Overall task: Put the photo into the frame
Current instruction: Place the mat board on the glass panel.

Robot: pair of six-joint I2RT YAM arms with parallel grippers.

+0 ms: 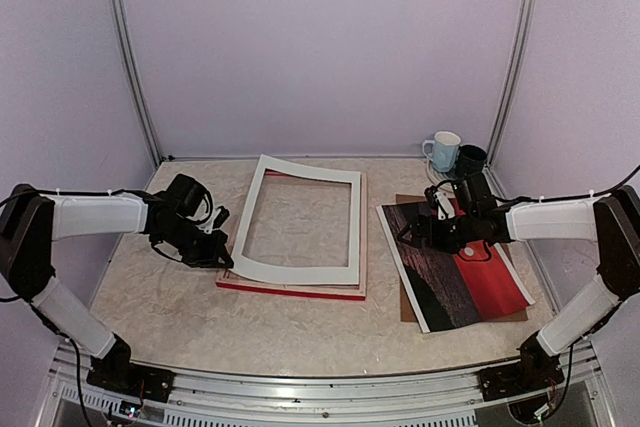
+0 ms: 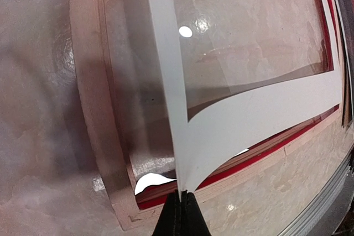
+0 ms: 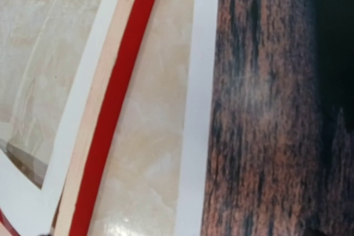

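Status: insertion not yet done. The frame (image 1: 290, 289) lies back-up at the centre of the table (image 1: 180, 297), with its red edge visible along the near side. A white mat (image 1: 300, 269) rests on the frame, bowed upward at the left edge. The left gripper (image 1: 222, 249) has its jaws clamped on the mat's near-left corner. The photo (image 1: 450, 287) lies picture-up on a brown backing board (image 1: 412, 200), well right of the frame. The right gripper (image 1: 420, 235) sits over the photo's far-left part with jaws spread wide, holding nothing. Remaining, by judgement: seat the mat, transfer the photo onto it, then fit the board
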